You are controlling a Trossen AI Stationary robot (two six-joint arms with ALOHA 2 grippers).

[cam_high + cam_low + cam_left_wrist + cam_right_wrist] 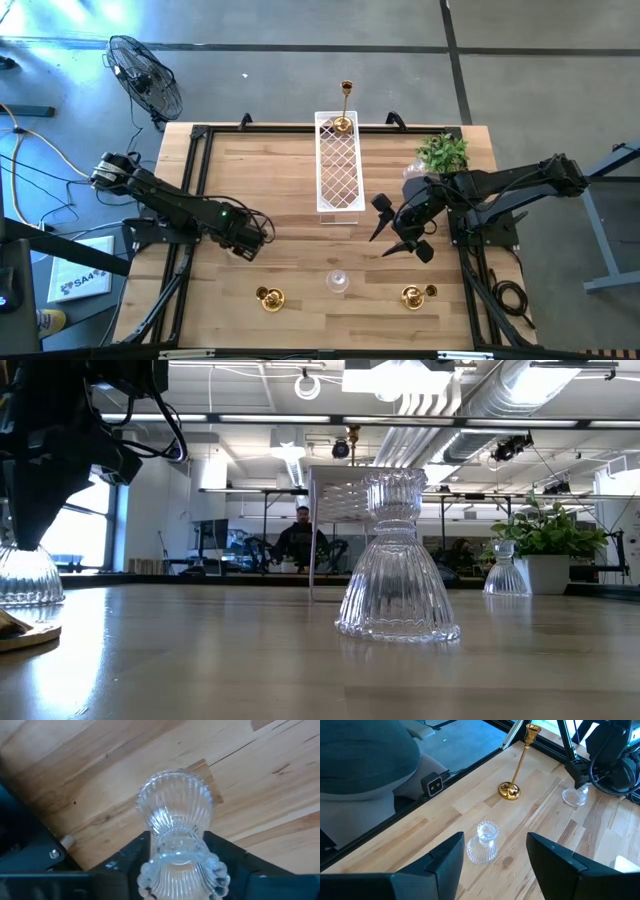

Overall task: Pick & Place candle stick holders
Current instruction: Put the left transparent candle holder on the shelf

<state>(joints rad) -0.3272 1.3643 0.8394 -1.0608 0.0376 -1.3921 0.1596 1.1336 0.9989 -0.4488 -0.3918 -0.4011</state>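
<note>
**Fig. 1. Position of the free glass holder relative to the two grippers**

At the left, the left gripper [250,240] is seen closed on a clear glass candle stick holder [175,815]. The ribbed body is clamped between the two dark fingers [125,857]. The long axis of this holder is pointed away from the wrist, flared base foremost, towards the wood of the table [300,220]. Whether the base is touching the table cannot be told.

Near the front edge on the left, a gold holder with a slim stem [270,298] is shown standing upright.

In the centre, a second glass holder [337,281] is shown upright on its flared base, with nothing touching it. Behind it, the white lattice tray [338,170] is laid with its long side running near to far. A tall gold holder [345,110] is seen at its far end.

At the right, the right gripper [496,842] is shown partly open and empty. The free glass holder lies to its near-left, a short way ahead of the fingers and roughly centred between them in the right wrist view. This arm is judged the nearer, and the only one unoccupied. A descent over the vertical axis of the holder is judged necessary.

Another gold holder [413,296] is seen at the near right.
</note>
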